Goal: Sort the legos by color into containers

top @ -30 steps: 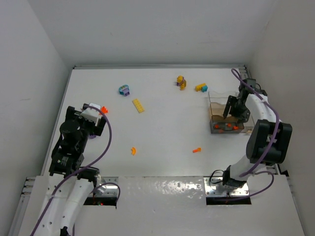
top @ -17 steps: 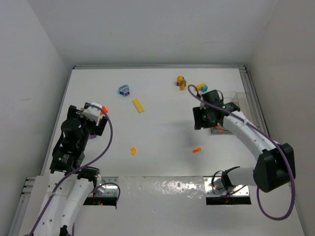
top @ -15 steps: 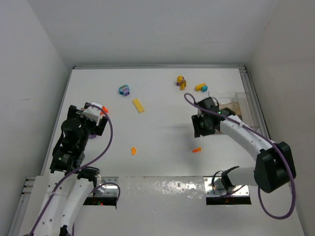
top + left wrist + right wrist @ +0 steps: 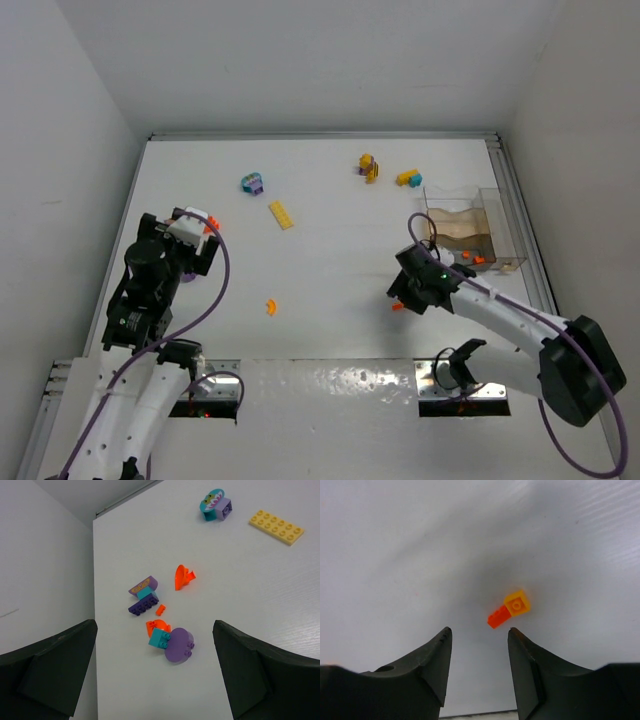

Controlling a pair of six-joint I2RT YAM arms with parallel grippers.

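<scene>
Colours: small brick [image 4: 510,610] orange with yellow end; studded plate [image 4: 276,527] pale yellow; clump [image 4: 216,506] teal and purple; table [image 4: 330,230] white; container [image 4: 455,225] base brownish.

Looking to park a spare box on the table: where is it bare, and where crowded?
Bare: the broad middle, between the yellow plate, the curved orange piece and the right gripper; also the far-left corner beyond the teal-purple clump. Crowded: loose bricks under the left gripper, and two clumps beyond the container.

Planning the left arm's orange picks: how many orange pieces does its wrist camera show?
3: a curved piece nearest the yellow plate, a tiny brick beside the dark purple brick, and a third piece joined to the teal-and-purple clump. The fingers could hide more.
</scene>
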